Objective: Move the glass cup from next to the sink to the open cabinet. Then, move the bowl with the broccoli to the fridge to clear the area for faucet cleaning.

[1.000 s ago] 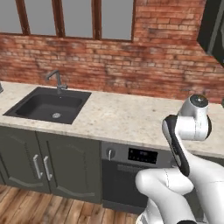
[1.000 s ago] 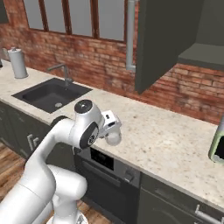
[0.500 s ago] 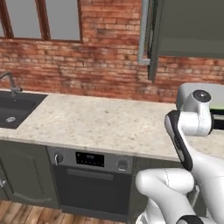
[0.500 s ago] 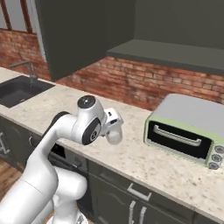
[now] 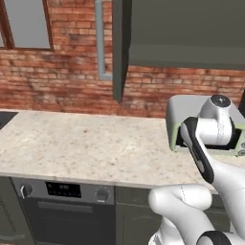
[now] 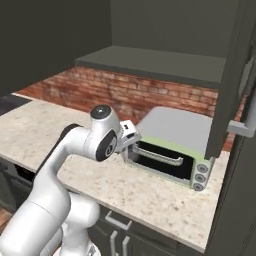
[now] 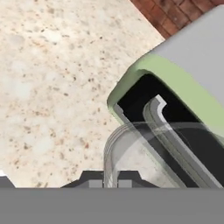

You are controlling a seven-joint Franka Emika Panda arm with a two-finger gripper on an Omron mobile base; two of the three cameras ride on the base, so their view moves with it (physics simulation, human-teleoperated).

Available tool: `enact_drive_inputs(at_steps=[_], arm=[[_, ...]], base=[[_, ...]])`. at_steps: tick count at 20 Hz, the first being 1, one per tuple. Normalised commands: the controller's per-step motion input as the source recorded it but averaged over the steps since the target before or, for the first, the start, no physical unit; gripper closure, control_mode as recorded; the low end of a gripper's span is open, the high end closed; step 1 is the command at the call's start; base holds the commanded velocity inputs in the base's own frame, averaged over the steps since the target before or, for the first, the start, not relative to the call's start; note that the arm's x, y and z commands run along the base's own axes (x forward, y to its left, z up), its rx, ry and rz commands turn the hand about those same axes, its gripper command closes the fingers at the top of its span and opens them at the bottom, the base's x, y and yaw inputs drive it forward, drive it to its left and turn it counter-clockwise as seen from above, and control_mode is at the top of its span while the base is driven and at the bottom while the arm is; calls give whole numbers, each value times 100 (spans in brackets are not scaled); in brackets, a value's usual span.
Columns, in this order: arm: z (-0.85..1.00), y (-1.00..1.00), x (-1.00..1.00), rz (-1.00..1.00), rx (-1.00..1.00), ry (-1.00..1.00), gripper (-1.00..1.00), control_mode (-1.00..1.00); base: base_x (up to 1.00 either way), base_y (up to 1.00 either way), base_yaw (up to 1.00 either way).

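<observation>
The glass cup (image 7: 131,135) is a translucent tumbler whose rim rises between my two fingertips, and my gripper (image 7: 110,179) is shut on it. From the right base view my gripper (image 6: 131,138) hangs over the counter just in front of the toaster oven's left end. The open cabinet (image 5: 186,55) is overhead, its slab door (image 5: 118,48) swung out and its dark shelf (image 6: 155,62) bare. A dark corner of the sink (image 5: 4,118) shows at the far left. The bowl, the fridge and the faucet are out of view.
A pale green toaster oven (image 6: 170,150) with a dark window stands on the beige speckled counter (image 5: 81,143) below the cabinet, close ahead in the hand view (image 7: 183,74). A built-in oven (image 5: 62,201) sits under the counter. A tall dark panel with a handle (image 6: 240,127) rises at the right.
The whole picture has slid rightward along the counter as the base drove. The sink has passed out to the left; the toaster oven and cabinet now sit ahead. The arm's pose is unchanged.
</observation>
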Motion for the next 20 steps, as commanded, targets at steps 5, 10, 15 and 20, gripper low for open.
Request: enact_drive_inputs(at_steps=[5,10,15,20], arm=[[0,0,0,0,0,0,100,100],[89,3,25,-31,-3,-7,100,-100],[100,1,-5,-7,-5,-21,100,-100],[100,0,-10,4,-15,-27,100,-100]], base=[[40,9,-31],[0,0,0],[0,0,0],[0,0,0]])
